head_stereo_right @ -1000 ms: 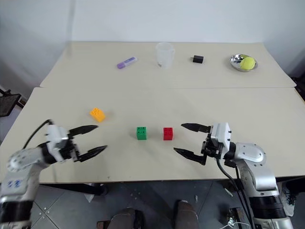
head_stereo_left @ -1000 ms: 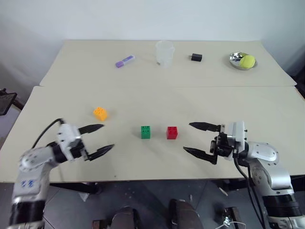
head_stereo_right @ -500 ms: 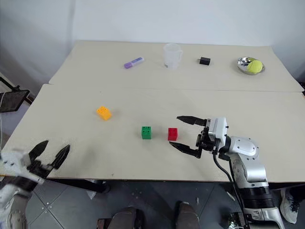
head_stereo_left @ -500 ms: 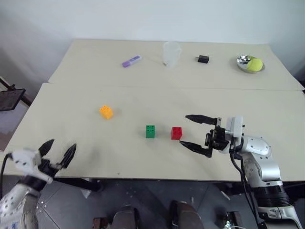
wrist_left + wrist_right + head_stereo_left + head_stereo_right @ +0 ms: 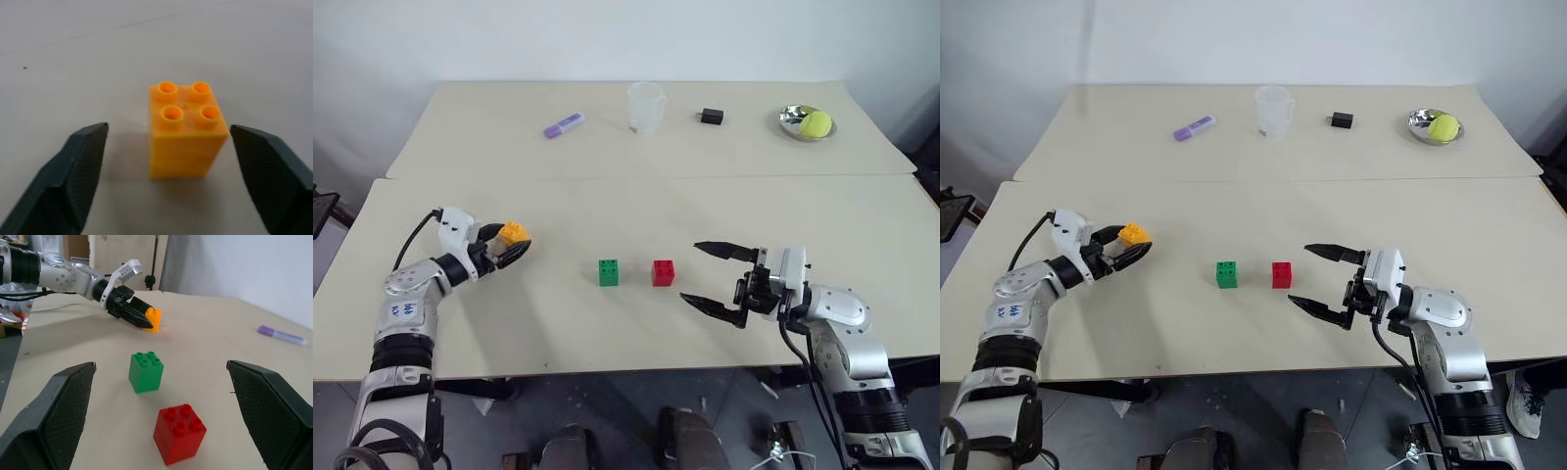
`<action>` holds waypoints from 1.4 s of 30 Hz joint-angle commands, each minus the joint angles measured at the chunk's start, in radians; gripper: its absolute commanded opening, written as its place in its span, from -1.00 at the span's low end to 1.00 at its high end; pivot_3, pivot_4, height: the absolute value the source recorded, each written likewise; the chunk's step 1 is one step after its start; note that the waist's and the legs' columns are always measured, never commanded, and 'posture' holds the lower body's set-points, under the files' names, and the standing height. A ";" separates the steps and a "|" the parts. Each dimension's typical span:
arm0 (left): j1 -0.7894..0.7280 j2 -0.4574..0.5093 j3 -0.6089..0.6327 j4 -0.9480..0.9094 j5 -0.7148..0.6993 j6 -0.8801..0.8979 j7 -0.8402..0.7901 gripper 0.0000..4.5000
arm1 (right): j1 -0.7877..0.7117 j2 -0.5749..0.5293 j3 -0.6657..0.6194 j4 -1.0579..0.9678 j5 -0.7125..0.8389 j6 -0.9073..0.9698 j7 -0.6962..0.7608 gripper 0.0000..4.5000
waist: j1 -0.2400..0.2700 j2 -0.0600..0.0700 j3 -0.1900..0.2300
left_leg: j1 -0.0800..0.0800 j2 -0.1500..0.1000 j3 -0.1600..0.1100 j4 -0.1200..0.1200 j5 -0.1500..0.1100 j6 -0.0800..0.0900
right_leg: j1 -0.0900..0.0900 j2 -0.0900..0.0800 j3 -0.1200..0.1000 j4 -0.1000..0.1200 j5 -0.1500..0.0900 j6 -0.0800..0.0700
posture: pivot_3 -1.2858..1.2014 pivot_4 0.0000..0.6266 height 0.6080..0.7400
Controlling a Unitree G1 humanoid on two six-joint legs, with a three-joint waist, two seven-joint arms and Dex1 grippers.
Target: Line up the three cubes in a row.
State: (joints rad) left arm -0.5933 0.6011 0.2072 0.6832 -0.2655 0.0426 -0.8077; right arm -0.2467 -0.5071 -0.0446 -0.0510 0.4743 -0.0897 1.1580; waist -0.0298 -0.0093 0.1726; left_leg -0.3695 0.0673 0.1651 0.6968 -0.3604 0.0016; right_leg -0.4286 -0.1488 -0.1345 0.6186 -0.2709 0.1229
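Observation:
The orange-yellow cube stands upright on the left of the near table, studs up. My left gripper is level around it, open, one finger on each side. In the left wrist view the orange-yellow cube has a wide gap to one finger and a narrow gap to the other. The green cube and red cube sit side by side at mid-table, a small gap apart. To the right of the red cube my right gripper is open wide and empty, pointing at it.
On the far table lie a purple marker, a clear cup, a small black box and a metal bowl holding a yellow-green ball. A seam divides the two tables.
My left gripper came in from the table's front-left edge to straddle the orange-yellow cube, and its fingers narrowed. The head view shifted. The right gripper held still.

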 commanded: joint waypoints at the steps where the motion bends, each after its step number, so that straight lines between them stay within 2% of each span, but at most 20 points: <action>1: -0.012 0.010 -0.015 0.016 0.013 -0.040 -0.051 0.19 | 0.016 -0.004 -0.019 -0.050 0.002 -0.022 -0.023 1.00 | -0.001 0.000 0.000 | 0.000 0.000 0.000 0.000 0.000 0.000 | 0.000 0.000 0.000 0.000 0.000 0.000 | 0.03 -0.52 1.00; 5: 0.018 0.052 -0.052 -0.044 -0.006 -0.059 -0.225 -0.33 | 0.026 -0.009 -0.017 -0.056 -0.005 -0.025 -0.029 1.00 | 0.000 0.000 0.000 | 0.000 0.000 0.000 0.001 0.000 0.000 | 0.000 0.000 0.000 0.000 0.000 0.000 | 0.03 -0.52 1.00; 10: 0.029 0.097 -0.105 -0.121 -0.030 -0.128 -0.481 -0.32 | 0.050 -0.024 -0.027 -0.071 -0.011 -0.030 -0.033 1.00 | 0.005 0.000 0.000 | 0.000 0.000 0.000 0.001 0.000 0.000 | 0.000 0.000 0.001 0.001 0.000 0.000 | 0.03 -0.52 1.00; 14: -0.047 0.104 -0.202 0.002 0.031 -0.272 -0.692 -0.32 | 0.085 -0.048 -0.035 -0.097 0.000 -0.011 -0.032 1.00 | 0.010 0.000 0.000 | 0.000 0.000 0.000 0.002 0.000 0.000 | 0.000 0.000 0.001 0.000 0.000 0.000 | 0.03 -0.52 1.00; 17: -0.128 0.082 -0.230 0.130 0.066 -0.353 -0.728 -0.32 | 0.090 -0.059 -0.035 -0.103 0.005 -0.005 -0.035 1.00 | 0.008 0.000 0.000 | 0.000 0.000 0.001 0.002 0.000 0.000 | 0.000 0.000 0.001 0.000 0.000 0.000 | 0.03 -0.52 1.00; 21: -0.268 0.033 -0.257 0.343 0.136 -0.431 -0.679 -0.32 | 0.104 -0.061 -0.035 -0.133 0.009 0.015 -0.048 1.00 | 0.007 0.000 0.000 | -0.001 0.000 0.001 0.002 0.000 0.000 | 0.000 0.000 0.001 -0.001 0.000 0.000 | 0.03 -0.52 1.00; 27: -0.325 0.017 -0.283 0.442 0.188 -0.444 -0.748 -0.32 | 0.150 -0.076 -0.045 -0.181 0.019 0.042 -0.056 1.00 | 0.000 -0.001 0.000 | -0.001 0.000 0.000 0.001 0.000 0.001 | 0.000 0.000 0.001 -0.001 0.000 0.000 | 0.03 -0.52 1.00; 29: -0.328 0.019 -0.281 0.450 0.191 -0.445 -0.754 0.00 | 0.150 -0.070 -0.052 -0.183 0.025 0.038 -0.068 1.00 | 0.000 -0.001 0.000 | -0.001 0.000 0.000 0.001 0.000 0.001 | 0.000 0.000 0.001 -0.001 0.000 0.000 | 0.03 -0.52 1.00; 36: -0.310 0.073 -0.196 0.388 0.119 -0.390 -0.744 0.90 | 0.102 -0.076 -0.038 -0.135 0.031 0.037 -0.039 1.00 | 0.002 -0.001 0.001 | -0.001 0.000 0.000 0.002 0.000 0.001 | 0.000 0.000 0.001 0.000 0.000 0.000 | 0.03 -0.52 1.00; 38: -0.284 0.114 -0.151 0.332 0.077 -0.335 -0.738 0.90 | 0.074 -0.094 -0.044 -0.117 0.045 0.054 -0.013 1.00 | -0.002 -0.001 0.001 | -0.001 0.000 0.000 0.002 0.000 0.001 | 0.000 0.000 0.001 0.000 0.000 0.000 | 0.03 -0.52 1.00; 40: -0.214 0.174 -0.097 0.238 0.053 -0.373 -0.680 0.90 | 0.055 -0.169 -0.048 -0.116 0.096 0.166 0.049 1.00 | -0.004 -0.001 0.001 | -0.001 0.000 0.000 0.002 0.000 0.001 | -0.001 0.000 0.001 0.001 0.000 0.000 | 0.03 -0.52 1.00; 42: -0.131 0.235 -0.049 0.120 0.004 -0.313 -0.694 0.90 | 0.024 -0.241 -0.052 -0.099 0.113 0.220 0.114 1.00 | -0.005 0.000 0.002 | -0.001 0.000 0.000 0.002 0.000 0.001 | -0.001 0.000 0.002 0.001 0.000 0.000 | 0.03 -0.52 1.00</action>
State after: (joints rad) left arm -0.7504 0.8010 0.1123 0.8851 -0.2124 -0.3022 -1.4957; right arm -0.2010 -0.7166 -0.0691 -0.1439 0.5490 0.0897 1.2249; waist -0.0348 -0.0098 0.1743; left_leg -0.3700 0.0680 0.1653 0.6983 -0.3607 0.0026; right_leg -0.4304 -0.1493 -0.1325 0.6200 -0.2707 0.1231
